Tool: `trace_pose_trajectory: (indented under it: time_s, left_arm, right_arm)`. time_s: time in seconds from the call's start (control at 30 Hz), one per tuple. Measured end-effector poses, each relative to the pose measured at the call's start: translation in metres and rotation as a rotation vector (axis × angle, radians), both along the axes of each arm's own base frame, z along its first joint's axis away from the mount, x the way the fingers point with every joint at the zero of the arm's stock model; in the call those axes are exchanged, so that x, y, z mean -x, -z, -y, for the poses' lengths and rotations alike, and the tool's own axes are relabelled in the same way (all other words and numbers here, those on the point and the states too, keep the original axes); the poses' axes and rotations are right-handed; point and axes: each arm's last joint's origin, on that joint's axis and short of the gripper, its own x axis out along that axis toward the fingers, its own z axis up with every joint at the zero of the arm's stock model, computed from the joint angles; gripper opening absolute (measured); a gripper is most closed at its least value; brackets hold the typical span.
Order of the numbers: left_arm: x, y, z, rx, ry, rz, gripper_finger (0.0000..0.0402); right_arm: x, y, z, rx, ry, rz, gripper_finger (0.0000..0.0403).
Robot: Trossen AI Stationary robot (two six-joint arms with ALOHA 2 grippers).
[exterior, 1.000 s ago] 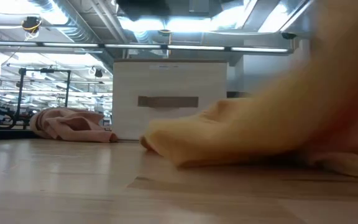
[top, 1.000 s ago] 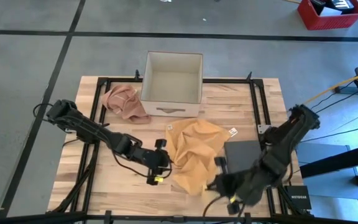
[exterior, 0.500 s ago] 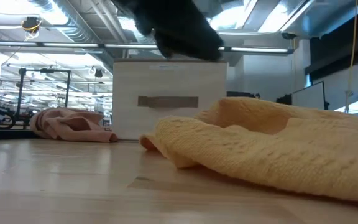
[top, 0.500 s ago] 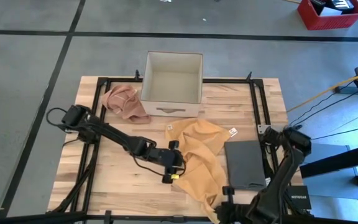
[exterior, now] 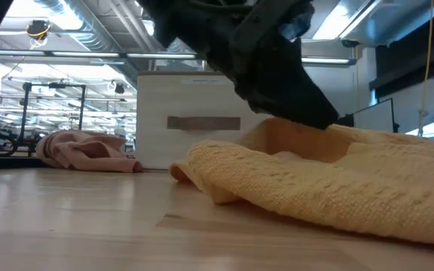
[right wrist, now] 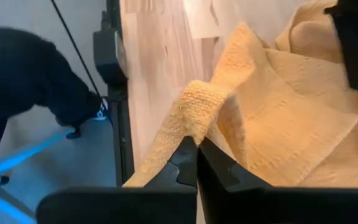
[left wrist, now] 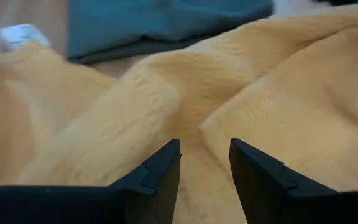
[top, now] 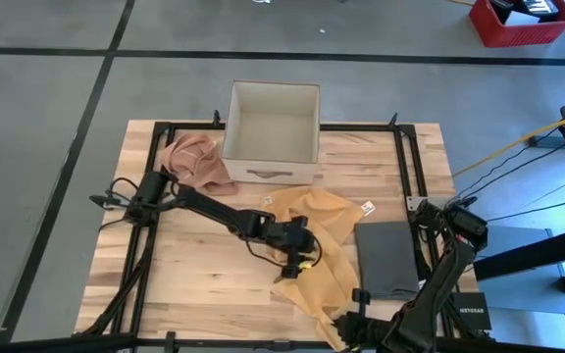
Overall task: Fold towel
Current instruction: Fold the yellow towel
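Yellow towel (top: 317,250) mid-table — right gripper (top: 346,324) pinches its corner at front edge; left gripper (top: 305,263) parted above it.

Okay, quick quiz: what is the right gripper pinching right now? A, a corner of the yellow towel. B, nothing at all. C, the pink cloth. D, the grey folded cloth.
A: in the right wrist view the right gripper is shut on a corner of the yellow towel at the table's near edge, while the pink cloth and grey cloth lie untouched.
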Motion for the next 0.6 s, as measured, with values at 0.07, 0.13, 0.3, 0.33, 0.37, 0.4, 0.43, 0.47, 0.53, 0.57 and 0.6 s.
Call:
trace_pose_trajectory:
  time_s: [0.07, 0.13, 0.3, 0.33, 0.37, 0.4, 0.43, 0.47, 0.53, 0.57, 0.6]
  left_arm:
    - [-0.002, 0.004, -0.004, 0.037, 0.039, -0.012, 0.0131]
    - [-0.006, 0.01, -0.008, 0.051, 0.043, -0.003, 0.0131]
    - [-0.015, 0.027, -0.009, 0.082, 0.067, 0.042, 0.0131]
    - [-0.016, 0.029, -0.008, 0.093, 0.081, 0.049, 0.0131]
    - [-0.016, 0.029, -0.008, 0.1, 0.09, 0.056, 0.0131]
    - [-0.017, 0.03, -0.007, 0.101, 0.094, 0.058, 0.0131]
    - [-0.017, 0.03, -0.006, 0.102, 0.097, 0.068, 0.0131]
    - [-0.017, 0.03, -0.006, 0.102, 0.099, 0.066, 0.0131]
    - [-0.017, 0.032, -0.006, 0.103, 0.099, 0.059, 0.0131]
    - [-0.017, 0.034, -0.006, 0.103, 0.1, 0.057, 0.0131]
    - [-0.018, 0.034, -0.005, 0.103, 0.103, 0.061, 0.0131]
  right_arm:
    - [0.0, 0.0, 0.0, -0.001, 0.014, 0.011, 0.0001]
    - [0.0, 0.0, 0.0, -0.004, 0.034, 0.029, 0.0001]
    - [0.0, -0.001, 0.0, -0.021, 0.057, 0.036, 0.0001]
    - [0.0, -0.001, 0.0, -0.022, 0.057, 0.037, 0.0001]
    - [0.0, -0.001, 0.0, -0.022, 0.058, 0.037, 0.0001]
    - [0.0, -0.001, 0.0, -0.023, 0.058, 0.04, 0.0001]
    - [0.0, -0.001, 0.0, -0.021, 0.059, 0.039, 0.0001]
    - [0.0, -0.001, 0.0, -0.022, 0.059, 0.04, 0.0001]
    - [0.0, -0.001, 0.0, -0.022, 0.059, 0.039, 0.0001]
    - [0.0, -0.001, 0.0, -0.021, 0.059, 0.039, 0.0001]
    - [0.0, -0.001, 0.0, -0.02, 0.059, 0.039, 0.0001]
